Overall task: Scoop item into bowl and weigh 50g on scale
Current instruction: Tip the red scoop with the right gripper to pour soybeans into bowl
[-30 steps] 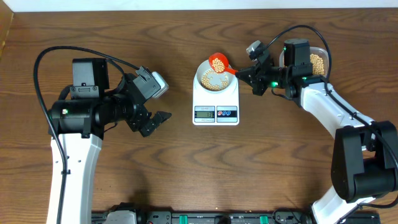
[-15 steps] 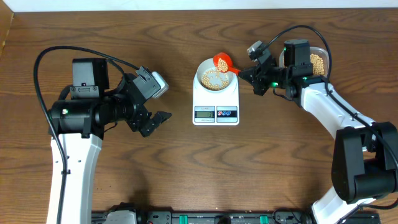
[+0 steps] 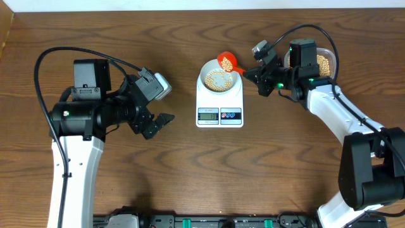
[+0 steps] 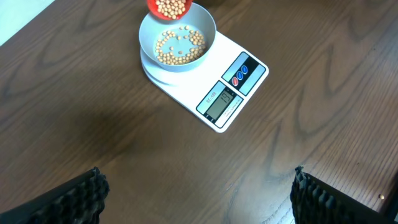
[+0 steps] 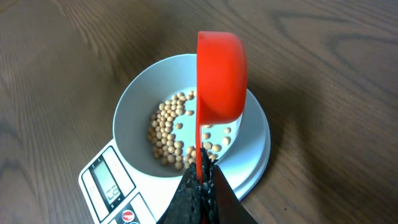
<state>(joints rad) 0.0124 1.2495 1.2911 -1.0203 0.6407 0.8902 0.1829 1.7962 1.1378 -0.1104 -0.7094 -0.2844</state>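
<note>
A pale blue-white bowl (image 3: pixel 204 78) stands on the white scale (image 3: pixel 219 106) at mid-table, with a thin layer of tan beans (image 3: pixel 219 80) inside. My right gripper (image 3: pixel 247 73) is shut on the handle of a red scoop (image 3: pixel 226 62), which hangs tipped on its side over the bowl's back right rim. In the left wrist view the scoop (image 4: pixel 169 7) still holds beans above the bowl (image 4: pixel 144 37). In the right wrist view the scoop (image 5: pixel 221 74) hangs above the beans (image 5: pixel 168 134). My left gripper (image 3: pixel 161 120) stands open and empty, left of the scale, over bare wood.
A clear plastic tub (image 3: pixel 324 63) of beans sits at the back right, behind my right arm. The scale's display (image 4: pixel 221 101) faces the table's front edge. Cables loop behind both arms.
The scoop has shifted slightly right, still over the bowl's back rim. The left arm has not moved.
</note>
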